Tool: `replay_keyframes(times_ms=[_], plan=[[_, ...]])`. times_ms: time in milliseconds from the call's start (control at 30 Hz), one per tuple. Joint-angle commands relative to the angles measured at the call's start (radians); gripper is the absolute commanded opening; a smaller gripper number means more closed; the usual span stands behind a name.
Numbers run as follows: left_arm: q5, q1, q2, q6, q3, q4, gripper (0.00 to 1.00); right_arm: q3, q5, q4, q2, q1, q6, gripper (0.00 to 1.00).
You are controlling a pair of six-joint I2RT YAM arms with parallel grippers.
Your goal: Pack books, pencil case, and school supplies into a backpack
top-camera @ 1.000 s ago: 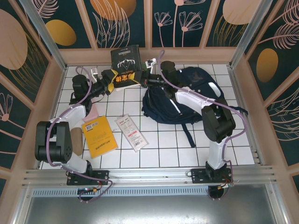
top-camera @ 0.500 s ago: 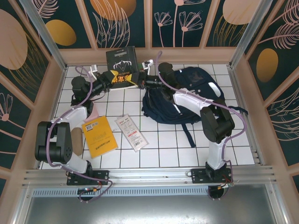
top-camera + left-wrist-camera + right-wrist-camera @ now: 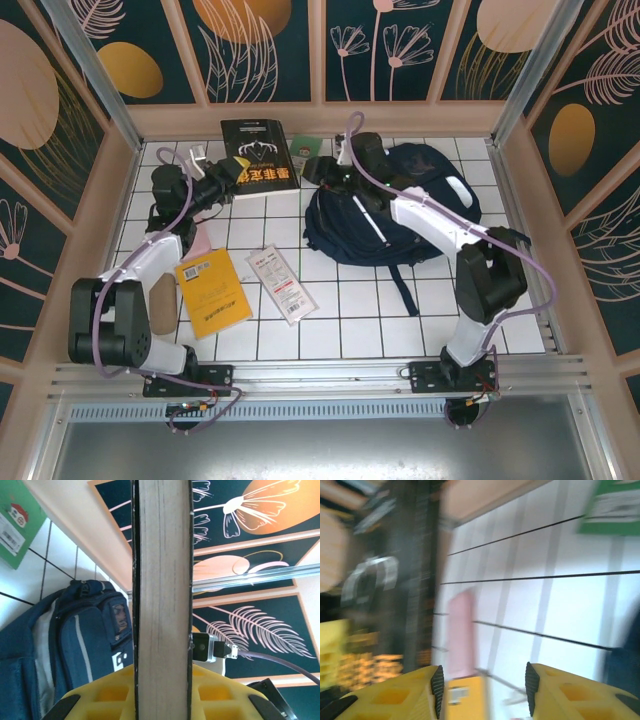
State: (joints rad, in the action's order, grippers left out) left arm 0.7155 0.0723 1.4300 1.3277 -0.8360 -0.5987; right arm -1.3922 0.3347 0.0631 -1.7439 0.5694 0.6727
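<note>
left gripper (image 3: 231,178) is clenched on the black book (image 3: 165,580), pinching one edge so the page block stands straight up btwn the jaws. Prob a grip for feeding it thin-side-first into the backpack (image 3: 395,205), which lies beyond the jaws and off to their left in the left wrist view

right gripper (image 3: 482,680) is released, nothing btwn its jaws. It hangs by the backpack's top end, I'd guess to help w/ the opening

Ahead of the right jaws lies the pencil case (image 3: 460,640), w/ the green book (image 3: 615,507) further out to one side

Hard to make out:
- right wrist view is smeared by motion blur, so edges & print are unreadable
- can't tell if the backpack's zip is open
- black book's cover is hidden, edge-on, in the left wrist view

supplies packet (image 3: 282,283) & yellow-orange book (image 3: 212,290) lie well apart from both jaws
</note>
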Motion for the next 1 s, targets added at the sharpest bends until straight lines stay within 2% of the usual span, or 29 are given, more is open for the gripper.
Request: replay_keyframes(times_ms=[0,267,467,633,733,767,800,900,967], plan=[[-0.019,0.001,-0.053,-0.103,-0.022,0.062,0.00,-0.003,-0.268,0.304,0.008,0.001,-0.238,0.48],[-0.010,0.003,-0.063,-0.121,0.025,0.074,0.00,0.032,-0.453,0.398,-0.064,0.026,-0.403,0.47],[0.010,0.003,-0.078,-0.148,0.026,0.107,0.00,0.055,-0.488,0.385,-0.127,0.054,-0.475,0.49],[0.015,0.003,-0.090,-0.151,0.050,0.111,0.00,0.046,-0.636,0.409,-0.192,0.072,-0.491,0.51],[0.017,0.004,-0.100,-0.153,0.059,0.112,0.00,0.055,-0.687,0.401,-0.206,0.073,-0.497,0.48],[0.017,0.004,-0.103,-0.155,0.061,0.114,0.00,0.058,-0.704,0.399,-0.212,0.072,-0.498,0.45],[0.017,0.004,-0.105,-0.160,0.061,0.118,0.00,0.061,-0.713,0.400,-0.219,0.072,-0.502,0.36],[0.014,0.004,-0.108,-0.172,0.060,0.136,0.00,0.056,-0.710,0.402,-0.212,0.073,-0.498,0.00],[0.002,0.007,-0.109,-0.185,0.059,0.154,0.00,0.052,-0.702,0.396,-0.185,0.074,-0.495,0.00]])
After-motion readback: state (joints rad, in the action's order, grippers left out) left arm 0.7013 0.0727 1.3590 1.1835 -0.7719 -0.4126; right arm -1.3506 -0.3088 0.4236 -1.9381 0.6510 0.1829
